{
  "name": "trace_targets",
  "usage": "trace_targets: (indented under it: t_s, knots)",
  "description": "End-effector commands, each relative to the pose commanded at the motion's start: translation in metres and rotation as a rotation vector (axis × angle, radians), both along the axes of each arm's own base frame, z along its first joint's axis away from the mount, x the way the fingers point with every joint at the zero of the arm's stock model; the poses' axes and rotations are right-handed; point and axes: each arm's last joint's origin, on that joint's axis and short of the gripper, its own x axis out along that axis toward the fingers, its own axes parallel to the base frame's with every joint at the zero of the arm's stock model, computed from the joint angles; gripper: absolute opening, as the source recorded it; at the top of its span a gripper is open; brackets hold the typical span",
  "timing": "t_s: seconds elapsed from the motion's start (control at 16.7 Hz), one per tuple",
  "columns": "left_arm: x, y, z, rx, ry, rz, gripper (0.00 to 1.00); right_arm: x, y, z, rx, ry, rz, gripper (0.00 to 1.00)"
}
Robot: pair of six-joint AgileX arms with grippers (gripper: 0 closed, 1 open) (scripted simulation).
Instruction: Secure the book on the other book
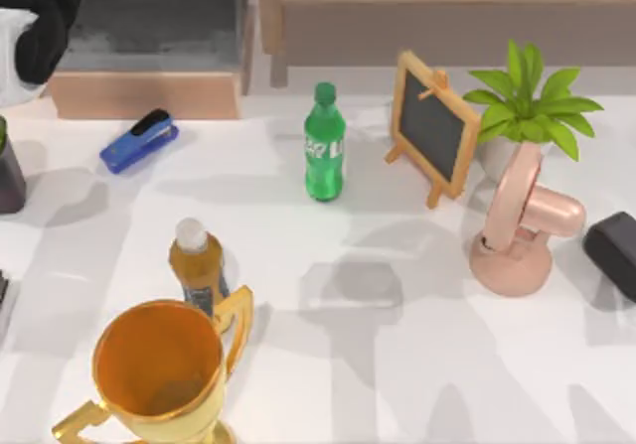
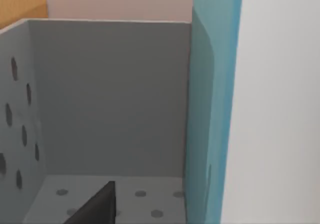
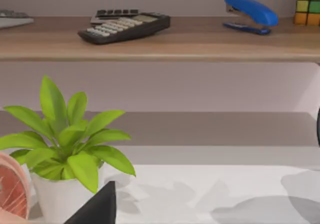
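No book can be made out on the table in the top view. My left arm [image 1: 45, 12] is at the far left back corner, over a wooden box with a grey inside [image 1: 149, 27]. In the left wrist view a dark part of my left gripper [image 2: 97, 206] sits low before a grey wall with dark dots [image 2: 110, 98]. A tall teal slab with a rounded edge [image 2: 210, 108] stands beside that wall; I cannot tell whether it is a book. A dark part of my right gripper [image 3: 97, 206] faces a potted plant [image 3: 70, 144].
On the table stand a gold trophy [image 1: 164, 370], an orange bottle [image 1: 196, 265], a green bottle [image 1: 324, 146], a blue stapler [image 1: 139, 141], a small chalkboard [image 1: 432, 126], a pink fan [image 1: 522, 225] and the plant [image 1: 527, 101]. A dark object [image 1: 614, 250] lies at the right edge.
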Motion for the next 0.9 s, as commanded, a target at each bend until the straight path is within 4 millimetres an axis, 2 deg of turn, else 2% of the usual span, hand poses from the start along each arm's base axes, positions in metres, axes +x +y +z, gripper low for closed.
trace_targets:
  t_s: [0.24,0.66,0.9]
  knots:
    - [0.0,0.002,-0.001,0.001,0.003,0.004,1.0,0.0,0.0,0.0,0.0,0.0,0.0,1.0]
    - [0.028,0.0,0.0,0.0,0.0,0.0,1.0,0.0,0.0,0.0,0.0,0.0,0.0,1.0]
    - [0.03,-0.001,0.0,0.0,0.0,0.0,1.0,0.0,0.0,0.0,0.0,0.0,0.0,1.0]
